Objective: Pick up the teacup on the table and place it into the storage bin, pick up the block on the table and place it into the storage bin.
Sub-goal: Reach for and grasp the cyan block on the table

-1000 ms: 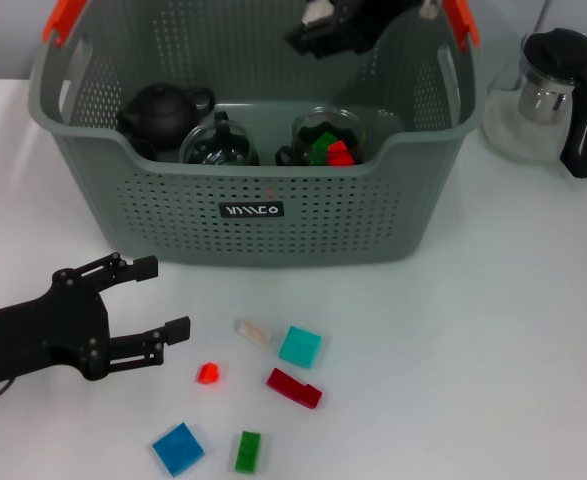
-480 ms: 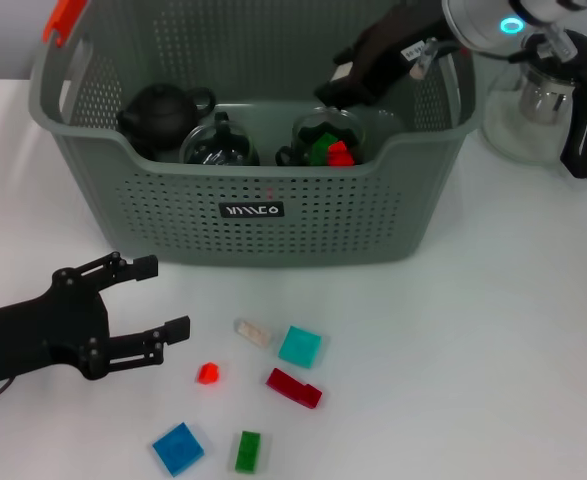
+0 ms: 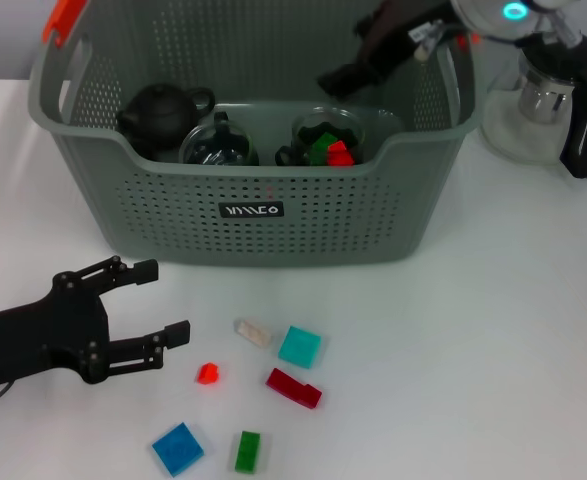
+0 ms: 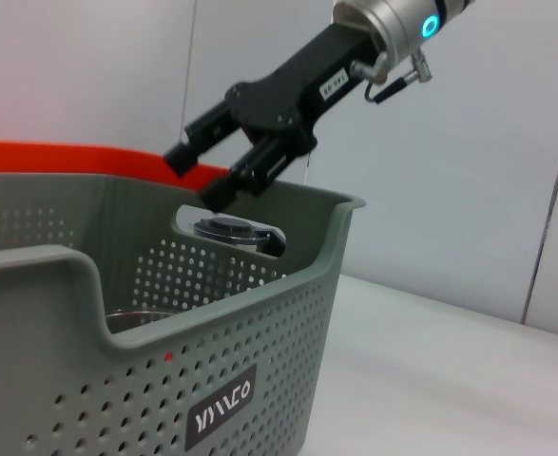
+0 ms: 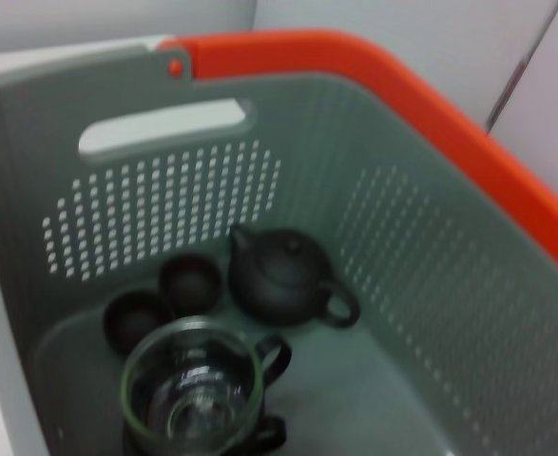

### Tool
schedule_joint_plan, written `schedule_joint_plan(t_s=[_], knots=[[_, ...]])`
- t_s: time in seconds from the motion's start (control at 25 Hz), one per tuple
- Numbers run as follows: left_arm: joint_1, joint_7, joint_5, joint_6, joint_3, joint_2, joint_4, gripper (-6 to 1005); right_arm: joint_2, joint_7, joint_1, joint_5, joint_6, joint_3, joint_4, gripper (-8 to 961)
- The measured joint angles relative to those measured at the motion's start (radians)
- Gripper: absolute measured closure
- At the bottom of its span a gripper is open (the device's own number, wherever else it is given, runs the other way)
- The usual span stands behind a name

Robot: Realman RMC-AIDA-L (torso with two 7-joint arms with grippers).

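Observation:
The grey-green storage bin [image 3: 303,215] stands at the back middle of the table. It holds a black teapot [image 3: 161,110], a glass cup [image 3: 218,145] and a second glass cup with green and red blocks [image 3: 328,138]. In the right wrist view two small dark teacups [image 5: 191,280] sit beside the teapot [image 5: 283,275] on the bin floor. My right gripper [image 3: 345,78] hovers above the bin's right inside, open and empty; the left wrist view shows the right gripper [image 4: 201,178] with its fingers apart. Loose blocks lie on the table: cream [image 3: 253,332], teal [image 3: 300,346], small red [image 3: 208,373], dark red [image 3: 294,388], blue [image 3: 178,448], green [image 3: 247,451]. My left gripper [image 3: 168,298] rests open, left of the blocks.
A glass teapot with a black handle [image 3: 558,95] stands on the white table right of the bin, close under my right arm. The bin's orange handle ends [image 3: 65,18] rise at its sides.
My right gripper dropped lower over the bin's right inside, then lifted slightly, its arm now reaching in from the right. The left arm and the table blocks stayed put.

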Motion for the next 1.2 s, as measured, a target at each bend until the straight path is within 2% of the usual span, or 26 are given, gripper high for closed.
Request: schedule_joint_plan(t_s=[0.2, 0.36, 0.52, 0.64, 0.76, 0.88, 1.04, 1.2], knots=[[-0.002, 0.0, 0.0, 0.001, 0.0, 0.0, 0.0, 122, 0.002, -0.006, -0.042, 0.061, -0.043, -0.006, -0.127, 168], [-0.003, 0.0, 0.0, 0.001, 0.0, 0.0, 0.0, 121, 0.0, -0.041, -0.11, 0.206, -0.156, 0.003, -0.277, 7], [-0.004, 0.0, 0.0, 0.001, 0.0, 0.0, 0.0, 121, -0.002, -0.067, -0.177, 0.326, -0.338, 0.03, -0.431, 11], [-0.004, 0.0, 0.001, 0.0, 0.0, 0.002, 0.0, 121, -0.003, -0.067, -0.195, 0.353, -0.506, 0.04, -0.497, 12], [-0.005, 0.0, 0.001, 0.0, 0.0, 0.003, 0.001, 121, -0.002, -0.068, -0.202, 0.341, -0.64, 0.035, -0.5, 12], [-0.006, 0.0, 0.002, 0.0, 0.003, 0.003, 0.001, 121, 0.001, -0.066, -0.216, 0.307, -0.692, 0.001, -0.467, 12], [-0.006, 0.0, 0.004, 0.003, 0.003, 0.005, 0.002, 122, 0.003, -0.054, -0.235, 0.257, -0.654, -0.094, -0.371, 11], [-0.007, 0.001, 0.005, 0.003, 0.002, 0.007, 0.003, 122, 0.004, -0.051, -0.217, 0.22, -0.528, -0.199, -0.218, 11]])
